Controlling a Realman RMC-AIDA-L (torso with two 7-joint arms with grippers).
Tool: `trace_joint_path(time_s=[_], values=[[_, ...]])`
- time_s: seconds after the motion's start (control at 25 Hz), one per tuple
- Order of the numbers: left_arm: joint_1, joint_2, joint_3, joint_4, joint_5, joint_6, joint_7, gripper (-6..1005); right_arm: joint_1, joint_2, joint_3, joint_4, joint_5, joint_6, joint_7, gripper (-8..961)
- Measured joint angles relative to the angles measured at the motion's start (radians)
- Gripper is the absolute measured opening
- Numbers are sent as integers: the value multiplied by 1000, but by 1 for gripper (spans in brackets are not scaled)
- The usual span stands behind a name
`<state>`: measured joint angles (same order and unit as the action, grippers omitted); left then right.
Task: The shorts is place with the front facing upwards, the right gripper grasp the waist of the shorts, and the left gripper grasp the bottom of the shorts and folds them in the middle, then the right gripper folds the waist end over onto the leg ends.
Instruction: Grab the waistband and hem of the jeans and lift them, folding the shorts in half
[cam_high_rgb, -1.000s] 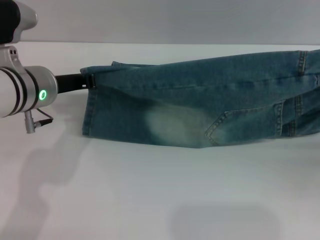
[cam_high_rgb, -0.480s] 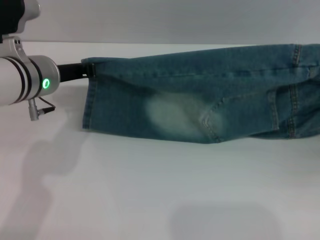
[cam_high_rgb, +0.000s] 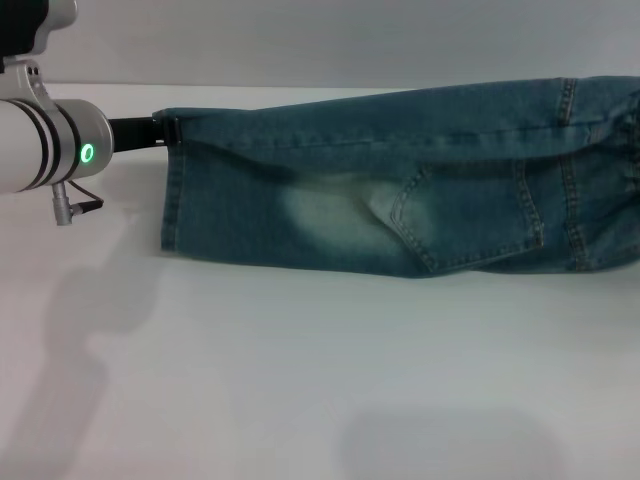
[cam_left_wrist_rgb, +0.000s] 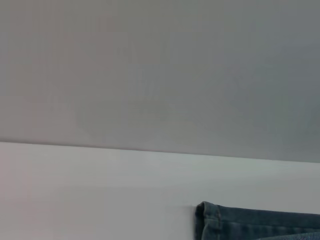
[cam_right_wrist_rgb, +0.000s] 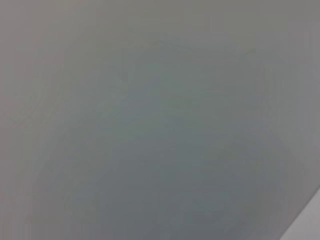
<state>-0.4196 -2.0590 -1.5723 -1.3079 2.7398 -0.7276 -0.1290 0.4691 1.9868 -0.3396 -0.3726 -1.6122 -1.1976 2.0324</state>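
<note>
The blue denim shorts (cam_high_rgb: 400, 190) stretch across the head view from left to right, with a faded patch and a back pocket facing me. Their upper edge is raised and their lower edge rests on the white table (cam_high_rgb: 300, 380). My left gripper (cam_high_rgb: 166, 131), on the silver arm at the far left, is shut on the upper left corner of the leg hem. A corner of that denim hem (cam_left_wrist_rgb: 250, 222) also shows in the left wrist view. The waist end runs off the right edge of the head view. My right gripper is out of view; its wrist view shows only grey.
The white table runs to a far edge (cam_high_rgb: 300, 88) against a grey wall (cam_high_rgb: 350, 40). Bare tabletop lies between me and the shorts, crossed by soft arm shadows.
The left arm has moved forward and drawn slightly left with the hem corner. The shorts slid leftward, and more of the pocket and the waist end came into view.
</note>
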Motion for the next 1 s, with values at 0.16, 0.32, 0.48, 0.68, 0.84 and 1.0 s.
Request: trace_joint_path(time_s=[0.16, 0.32, 0.48, 0.68, 0.84, 1.0], values=[[-12, 1, -10, 15, -3, 0, 14, 189, 2, 8, -4, 7, -2, 34, 0, 153], [-18, 0, -15, 22, -50, 1, 45, 193, -7, 12, -1, 8, -1, 68, 0, 163], [-25, -1, -28, 30, -130, 8, 57, 196, -20, 26, 6, 9, 3, 92, -4, 173], [-28, -1, -29, 32, -176, 24, 98, 200, -36, 45, 13, -3, 3, 108, -25, 224], [-31, 0, -29, 28, -184, 20, 105, 236, -53, 48, 10, -8, 3, 110, -42, 386], [-31, 1, -29, 23, -190, 14, 111, 370, -78, 50, 4, -13, 3, 104, -50, 462]])
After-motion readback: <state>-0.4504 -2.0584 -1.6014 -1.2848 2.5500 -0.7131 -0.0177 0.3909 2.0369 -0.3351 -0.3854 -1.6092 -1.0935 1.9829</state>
